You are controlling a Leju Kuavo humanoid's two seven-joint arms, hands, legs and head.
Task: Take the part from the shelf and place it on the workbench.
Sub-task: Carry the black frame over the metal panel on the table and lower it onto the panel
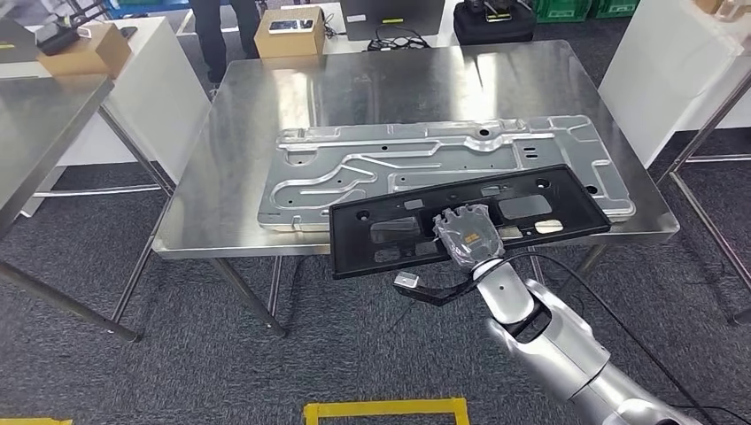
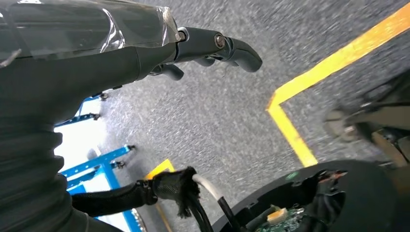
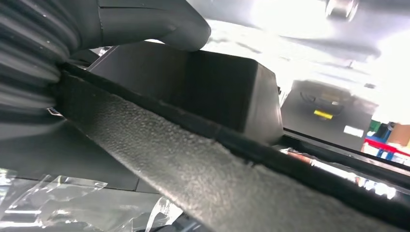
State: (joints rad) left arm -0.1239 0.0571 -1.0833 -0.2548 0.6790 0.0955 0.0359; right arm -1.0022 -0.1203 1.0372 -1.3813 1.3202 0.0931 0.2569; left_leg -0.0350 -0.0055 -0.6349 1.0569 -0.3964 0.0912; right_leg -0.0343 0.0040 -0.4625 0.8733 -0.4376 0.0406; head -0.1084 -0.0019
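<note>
My right hand (image 1: 469, 235) grips a long black plastic frame (image 1: 372, 232), the part, at its near edge. I hold it roughly flat, over the front edge of the steel workbench (image 1: 230, 186), its far side overlapping a large silver stamped metal panel (image 1: 354, 168) lying on the bench. In the right wrist view the black frame (image 3: 217, 92) runs close across the picture under my thumb (image 3: 145, 24). My left hand (image 2: 212, 48) hangs over the grey floor, fingers loosely curled around nothing.
A second steel table (image 1: 44, 115) stands at the left and a white bench (image 1: 673, 71) at the right. Cardboard boxes (image 1: 288, 34) and a person's legs (image 1: 212, 35) are behind the workbench. Yellow floor tape (image 1: 385, 409) lies near my feet.
</note>
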